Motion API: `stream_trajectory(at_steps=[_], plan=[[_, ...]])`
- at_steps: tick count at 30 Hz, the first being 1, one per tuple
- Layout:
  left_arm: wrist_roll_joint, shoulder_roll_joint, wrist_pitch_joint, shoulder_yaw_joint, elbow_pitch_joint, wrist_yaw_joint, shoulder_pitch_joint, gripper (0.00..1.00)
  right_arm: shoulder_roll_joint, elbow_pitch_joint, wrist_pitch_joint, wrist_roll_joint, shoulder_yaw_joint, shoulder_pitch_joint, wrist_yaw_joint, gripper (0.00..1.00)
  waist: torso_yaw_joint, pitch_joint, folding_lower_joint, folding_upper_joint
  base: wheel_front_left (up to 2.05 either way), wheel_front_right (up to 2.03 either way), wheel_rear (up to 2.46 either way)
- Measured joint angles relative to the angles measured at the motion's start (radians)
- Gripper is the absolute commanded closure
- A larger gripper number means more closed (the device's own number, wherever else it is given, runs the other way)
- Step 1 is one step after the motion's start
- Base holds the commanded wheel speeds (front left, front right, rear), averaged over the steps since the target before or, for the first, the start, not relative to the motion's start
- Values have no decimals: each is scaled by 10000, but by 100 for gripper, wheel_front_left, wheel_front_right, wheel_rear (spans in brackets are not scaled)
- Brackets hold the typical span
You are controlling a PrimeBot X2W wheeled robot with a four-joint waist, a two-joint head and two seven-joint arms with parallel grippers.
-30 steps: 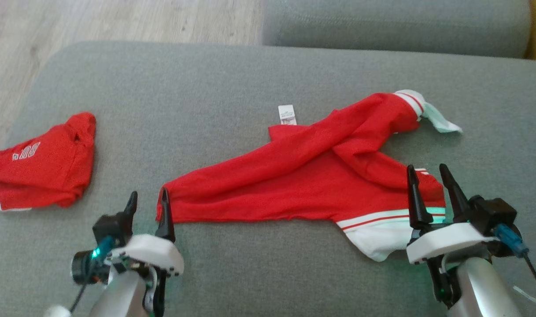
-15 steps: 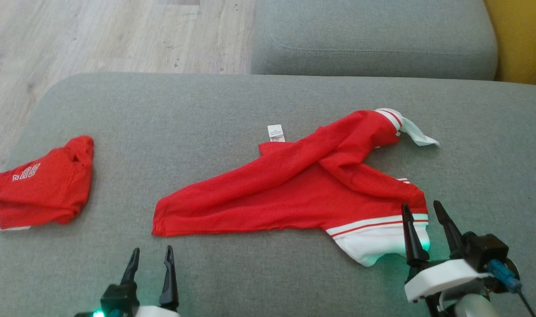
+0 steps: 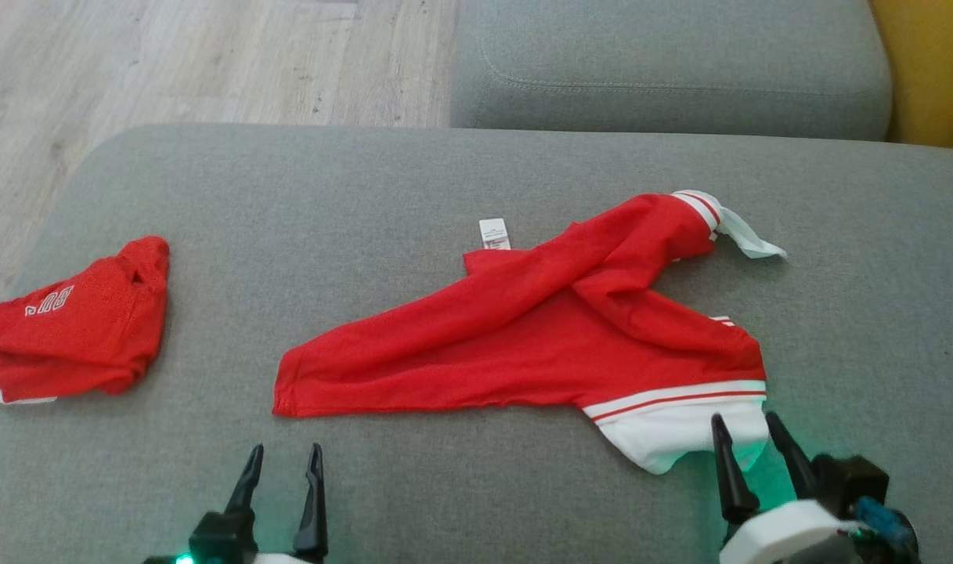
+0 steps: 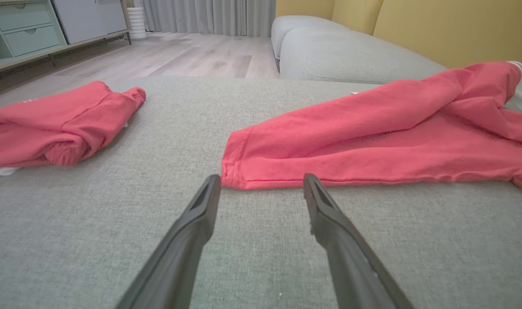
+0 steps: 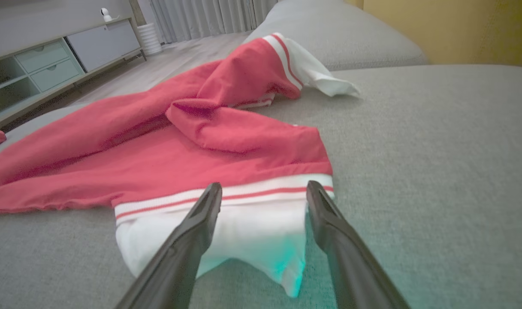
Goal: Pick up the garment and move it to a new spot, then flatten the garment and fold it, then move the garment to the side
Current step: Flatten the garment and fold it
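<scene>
Can make out white outlined characters (image 3: pixel 51 300) on the folded red garment (image 3: pixel 77 337) at the left, about three, turned askew; cannot read them for sure. Can see fine print on the white tag (image 3: pixel 494 233) at the far edge of the spread red garment (image 3: pixel 539 345), too small to read

A crumpled red cloth (image 3: pixel 77 321) lies at the left of a grey sofa seat (image 3: pixel 366 196). Pale wooden floor (image 3: pixel 210 55) lies beyond.
</scene>
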Motion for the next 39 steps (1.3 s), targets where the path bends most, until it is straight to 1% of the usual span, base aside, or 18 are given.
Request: stream_trajectory(at_steps=[6,12,18,23,30,35,39], plan=[[71,-8,0,-148,77,-121,244,0,6,33,0,86,-23,282,0,0,81,88,0,0,0,0,0],[19,-10,0,-416,92,-119,244,0,15,380,0,-73,-410,362,0,0,177,124,0,0,0,0,0],[-88,-10,0,-629,75,-119,225,0,19,487,0,-391,-278,359,0,0,271,221,0,0,0,0,0],[-117,-12,0,-652,50,-115,222,0,12,625,0,-307,-213,357,0,0,371,295,0,0,0,0,0],[-190,-12,0,-650,38,-115,222,0,-52,926,0,286,324,344,0,0,438,380,0,0,0,0,0],[-190,-13,0,-642,36,-113,221,0,-395,924,-2,493,746,341,0,0,416,395,1,0,0,0,0],[-188,-12,0,-646,-21,-113,221,0,-679,924,-2,704,1331,339,0,0,387,373,0,0,0,0,0]])
